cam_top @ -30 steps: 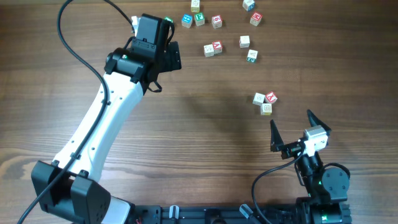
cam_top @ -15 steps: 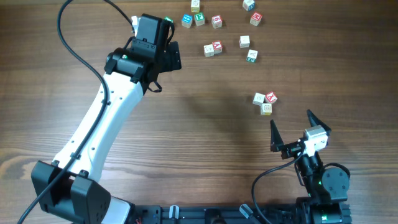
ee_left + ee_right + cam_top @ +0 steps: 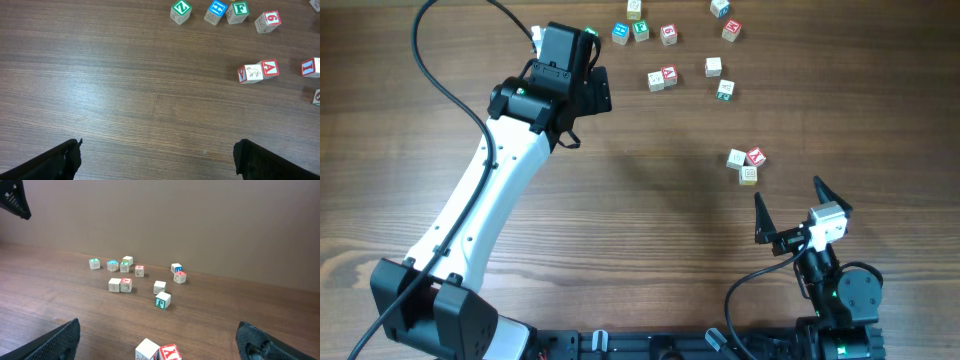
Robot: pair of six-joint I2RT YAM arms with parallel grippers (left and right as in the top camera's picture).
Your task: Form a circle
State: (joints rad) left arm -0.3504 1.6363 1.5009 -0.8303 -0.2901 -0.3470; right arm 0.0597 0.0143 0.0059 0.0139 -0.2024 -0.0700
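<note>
Cube cluster (image 3: 746, 163) lies on the table (image 3: 650, 220) just ahead of the right gripper (image 3: 788, 195) — jaws spread, empty. Left gripper (image 3: 157, 150) is likewise spread and empty, and well apart from the cluster — the right arm is nearer.

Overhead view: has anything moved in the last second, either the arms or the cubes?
Nothing visibly changed. The left gripper and right gripper both stay open and empty, with neither arm shifting. The cluster of three cubes sits where it was, and so do the scattered cubes farther up the table.
</note>
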